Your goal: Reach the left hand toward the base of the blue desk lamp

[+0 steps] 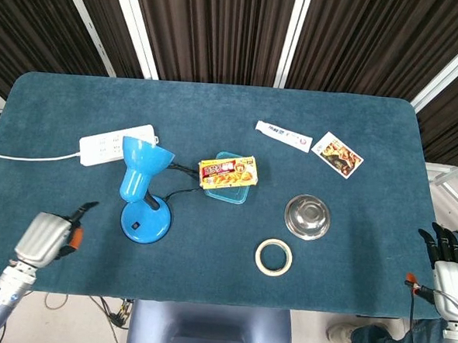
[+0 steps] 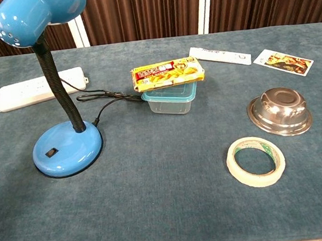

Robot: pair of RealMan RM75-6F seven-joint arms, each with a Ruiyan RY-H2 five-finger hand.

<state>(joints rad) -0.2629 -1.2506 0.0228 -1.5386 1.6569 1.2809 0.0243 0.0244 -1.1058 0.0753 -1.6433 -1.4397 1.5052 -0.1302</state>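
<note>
Standing on the left half of the dark blue felt-covered worktop (image 1: 217, 108), the blue desk lamp (image 1: 138, 188) rests on its round blue base (image 2: 67, 149), which carries a small black switch on top. A black ribbed gooseneck (image 2: 56, 79) rises from the base to the blue conical shade (image 1: 146, 160). The lamp's black cord (image 2: 105, 97) runs across the cloth toward the clear plastic tub.

Left hand (image 1: 46, 238): over the worktop's near-left edge, to the left of the base and apart from it; it holds nothing, and a dark fingertip points toward the lamp. How the remaining fingers lie cannot be told from the head view, and the chest view shows at most a dark speck at its left edge.

Right hand (image 1: 447, 266): beyond the worktop's near-right corner, dark fingers extended and slightly apart, holding nothing.

White power strip (image 1: 115, 144): just behind the lamp, its white cable leading off the left edge. Clear plastic tub (image 2: 170, 99): right of the lamp, with a yellow snack packet (image 2: 168, 73) lying across its top. Steel bowl (image 2: 279, 110): inverted, on the right half. Roll of pale tape (image 2: 255, 160): flat, near the bowl on the robot's side. White tube (image 1: 282, 135) and printed picture card (image 1: 337, 155): side by side toward the far right.
</note>
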